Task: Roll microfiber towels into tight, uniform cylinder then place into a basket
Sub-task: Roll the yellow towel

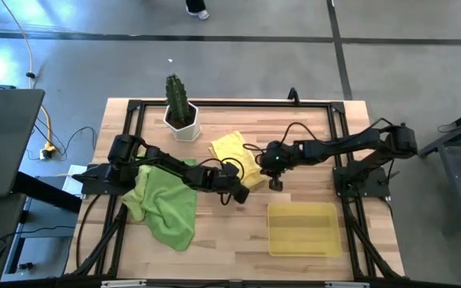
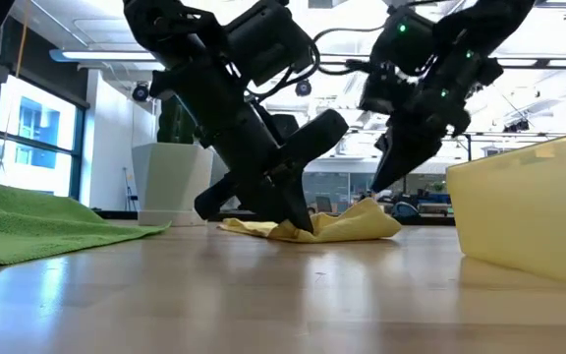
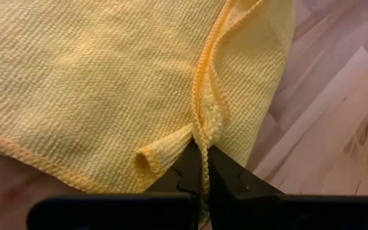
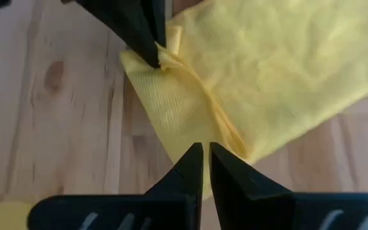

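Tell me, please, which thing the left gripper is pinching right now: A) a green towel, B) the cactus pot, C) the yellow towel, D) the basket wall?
C: the left wrist view shows the left gripper shut on a fold at the hemmed edge of the yellow towel, while the green towel lies apart near the table's left side.

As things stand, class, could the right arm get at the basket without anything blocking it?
Probably yes. The basket lies on bare table just in front of the right gripper, which is shut and empty just above the yellow towel; nothing lies between.
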`<state>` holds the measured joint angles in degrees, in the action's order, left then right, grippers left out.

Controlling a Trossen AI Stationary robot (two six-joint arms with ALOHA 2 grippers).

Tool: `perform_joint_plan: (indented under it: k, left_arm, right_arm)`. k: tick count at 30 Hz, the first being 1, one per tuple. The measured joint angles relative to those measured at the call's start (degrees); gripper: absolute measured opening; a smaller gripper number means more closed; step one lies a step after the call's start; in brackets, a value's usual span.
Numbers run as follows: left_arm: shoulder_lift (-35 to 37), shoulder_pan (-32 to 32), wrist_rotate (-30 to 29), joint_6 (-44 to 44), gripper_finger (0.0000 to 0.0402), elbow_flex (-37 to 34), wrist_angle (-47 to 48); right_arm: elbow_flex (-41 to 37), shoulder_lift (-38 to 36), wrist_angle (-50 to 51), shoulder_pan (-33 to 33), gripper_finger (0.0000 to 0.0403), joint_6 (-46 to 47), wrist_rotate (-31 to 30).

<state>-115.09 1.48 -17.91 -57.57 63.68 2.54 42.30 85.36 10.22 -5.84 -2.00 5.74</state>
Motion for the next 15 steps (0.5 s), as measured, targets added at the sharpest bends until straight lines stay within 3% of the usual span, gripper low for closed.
perform_joint_plan:
  k: [15]
  left_arm:
    - [-0.01,0.69,1.47,0.27,0.0002,-0.04,-0.38]
  right_arm:
    - [-0.02,8.92,-3.06,0.75,0.002,0.48,-0.4]
